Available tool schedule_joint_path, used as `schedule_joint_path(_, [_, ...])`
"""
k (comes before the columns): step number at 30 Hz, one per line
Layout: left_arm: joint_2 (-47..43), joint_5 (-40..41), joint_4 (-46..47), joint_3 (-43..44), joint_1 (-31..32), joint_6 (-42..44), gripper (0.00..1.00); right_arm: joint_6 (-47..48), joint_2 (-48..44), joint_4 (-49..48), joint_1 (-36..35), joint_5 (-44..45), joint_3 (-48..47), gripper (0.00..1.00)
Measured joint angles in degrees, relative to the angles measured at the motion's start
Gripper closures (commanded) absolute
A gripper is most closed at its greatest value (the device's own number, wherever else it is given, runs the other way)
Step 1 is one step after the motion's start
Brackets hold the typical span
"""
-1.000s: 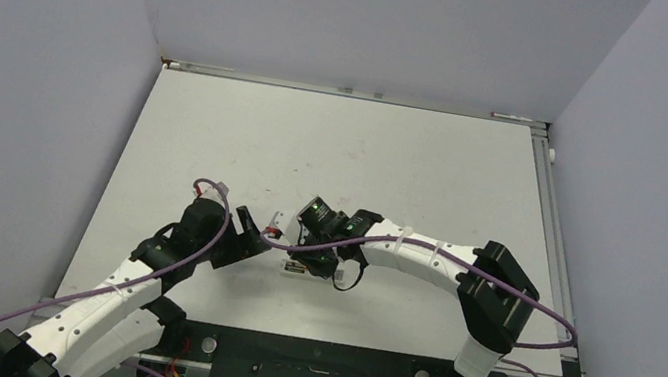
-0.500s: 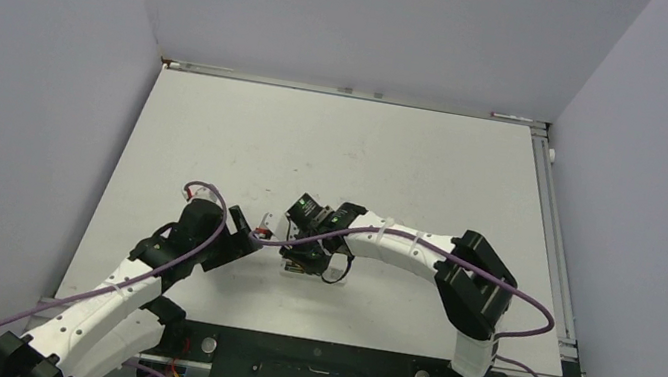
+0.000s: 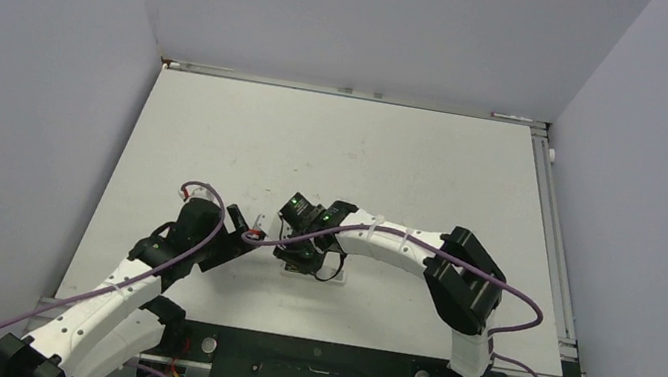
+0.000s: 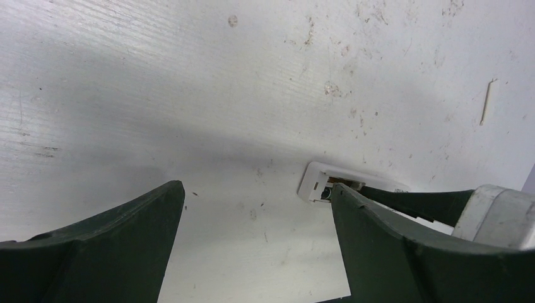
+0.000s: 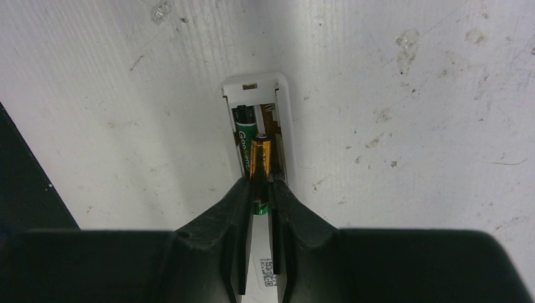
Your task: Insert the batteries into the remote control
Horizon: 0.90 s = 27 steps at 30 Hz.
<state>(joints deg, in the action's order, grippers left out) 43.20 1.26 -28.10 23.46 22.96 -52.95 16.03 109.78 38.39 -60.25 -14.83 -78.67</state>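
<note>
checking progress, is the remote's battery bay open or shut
Open. In the right wrist view the remote control has no cover over its bay, exposing a dark battery and a copper-gold battery.

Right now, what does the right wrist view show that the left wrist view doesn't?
Right wrist only: the open battery bay from above, a dark battery seated, the copper battery pinched in the right gripper. Left wrist only: the left gripper, open and empty. Both: the remote end on the table, right gripper at it.
</note>
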Motion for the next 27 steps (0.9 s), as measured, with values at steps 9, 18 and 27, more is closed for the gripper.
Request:
schedule_joint_path(9, [0.00,-0.02,-0.04,0.00,-0.33,0.02,0.14,-0.02,0.48,0.00,-0.46,-0.48,-0.50,0.81])
schedule_joint_path(18, [0.00,-0.24,-0.22,0.00,-0.57,0.02,0.13,-0.31,0.61,-0.35,-0.50,0.02,-0.85,0.77])
schedule_joint_path(27, [0.11,-0.74,-0.15,0.00,-0.59,0.02,0.12,-1.97,0.59,-1.92,-0.57,2.03,-0.85,0.74])
